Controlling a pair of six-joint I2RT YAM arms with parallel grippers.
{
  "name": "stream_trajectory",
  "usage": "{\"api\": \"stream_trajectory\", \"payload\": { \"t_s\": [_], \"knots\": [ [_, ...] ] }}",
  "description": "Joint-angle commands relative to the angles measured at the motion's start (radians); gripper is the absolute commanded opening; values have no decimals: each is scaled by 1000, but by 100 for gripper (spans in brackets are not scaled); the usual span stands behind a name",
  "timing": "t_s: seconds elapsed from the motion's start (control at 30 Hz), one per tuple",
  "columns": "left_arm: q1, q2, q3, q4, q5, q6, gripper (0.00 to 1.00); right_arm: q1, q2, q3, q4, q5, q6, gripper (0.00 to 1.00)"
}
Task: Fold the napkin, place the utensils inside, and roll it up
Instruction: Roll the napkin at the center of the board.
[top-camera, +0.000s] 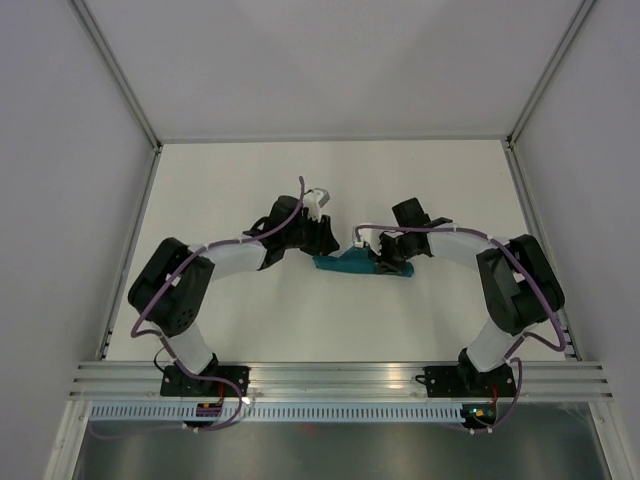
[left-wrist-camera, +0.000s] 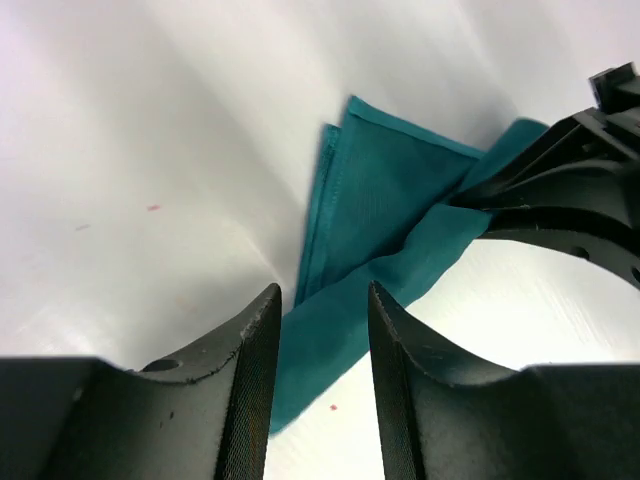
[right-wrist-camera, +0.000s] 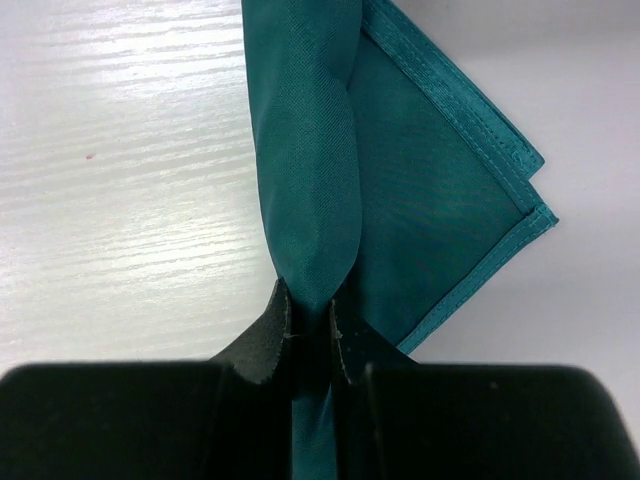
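Observation:
The teal napkin (top-camera: 350, 265) lies as a narrow rolled bundle on the white table between the two arms. In the right wrist view my right gripper (right-wrist-camera: 311, 300) is shut on the rolled part of the napkin (right-wrist-camera: 310, 180), with a flat hemmed corner spreading to the right. In the left wrist view my left gripper (left-wrist-camera: 322, 300) stands open over the napkin's (left-wrist-camera: 380, 210) other end, the cloth lying under the gap and not pinched. The right gripper's fingers (left-wrist-camera: 560, 190) show at that view's right edge. The utensils are hidden.
A white table (top-camera: 250, 190) with grey side walls and metal rails (top-camera: 130, 250) along its edges. An aluminium beam (top-camera: 340, 375) runs across the near edge by the arm bases.

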Motion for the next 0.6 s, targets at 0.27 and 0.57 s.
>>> {"api": "stream_trajectory", "payload": {
  "t_s": [0.27,0.57],
  "knots": [
    [-303,-279,-371,523,-523,516,53,-29,321,230,-348,-32,-46,0],
    [-437,-69,-300,571,-612,796,78,-46,469,411,-509,-55,-32,0]
  ]
}}
